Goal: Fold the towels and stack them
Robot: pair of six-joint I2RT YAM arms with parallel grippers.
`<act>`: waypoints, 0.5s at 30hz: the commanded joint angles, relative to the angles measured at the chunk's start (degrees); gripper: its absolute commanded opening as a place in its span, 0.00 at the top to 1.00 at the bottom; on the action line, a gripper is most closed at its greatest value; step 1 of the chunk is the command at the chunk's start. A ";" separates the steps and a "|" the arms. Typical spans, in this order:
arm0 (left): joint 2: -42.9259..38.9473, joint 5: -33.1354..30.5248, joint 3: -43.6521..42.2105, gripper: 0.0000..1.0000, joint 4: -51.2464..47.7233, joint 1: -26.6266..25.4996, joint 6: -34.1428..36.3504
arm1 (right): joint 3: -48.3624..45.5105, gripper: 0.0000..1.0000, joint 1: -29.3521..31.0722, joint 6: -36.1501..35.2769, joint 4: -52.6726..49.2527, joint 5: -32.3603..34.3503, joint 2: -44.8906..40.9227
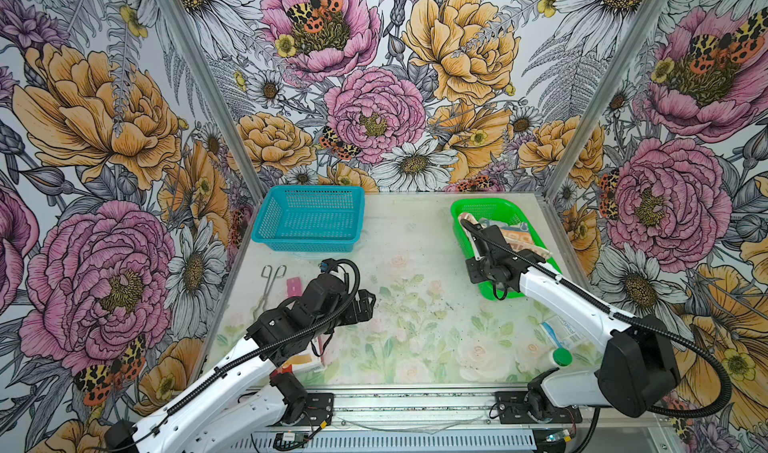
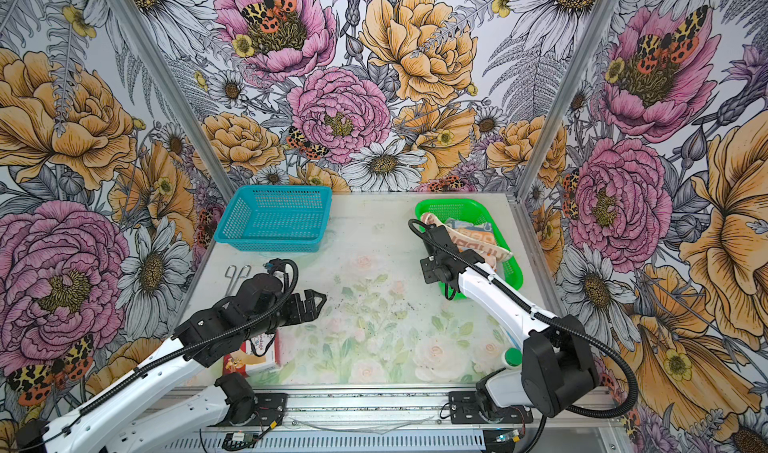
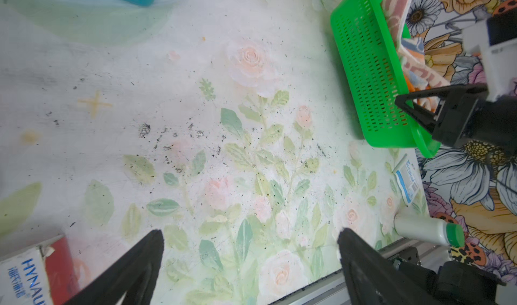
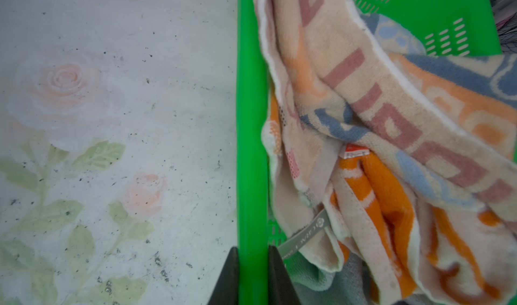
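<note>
- Left gripper [image 3: 250, 233]: jaws wide apart, holding nothing, above the table [image 1: 415, 272].
- Right gripper [image 4: 253, 251]: clamped on the green basket [image 4: 251, 121] rim.
- Towels [image 4: 377, 127]: bunched inside that basket, far right.

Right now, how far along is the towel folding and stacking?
Nothing looks folded: the cream towel, orange towel and grey towel lie bunched in the green basket. In hand: the right end effector clamps that basket's rim; the left end effector hovers open over the table. Left: all folding and stacking.
</note>
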 commanded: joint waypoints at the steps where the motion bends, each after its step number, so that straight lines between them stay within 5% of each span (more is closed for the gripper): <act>1: 2.48 0.61 2.13 0.01 5.77 -0.66 2.02 | 5.64 1.00 -2.02 -5.75 3.42 -4.44 3.44; 15: 10.14 2.25 11.10 0.01 6.62 -2.62 3.55 | 10.94 1.00 -8.07 -2.38 4.91 6.44 15.08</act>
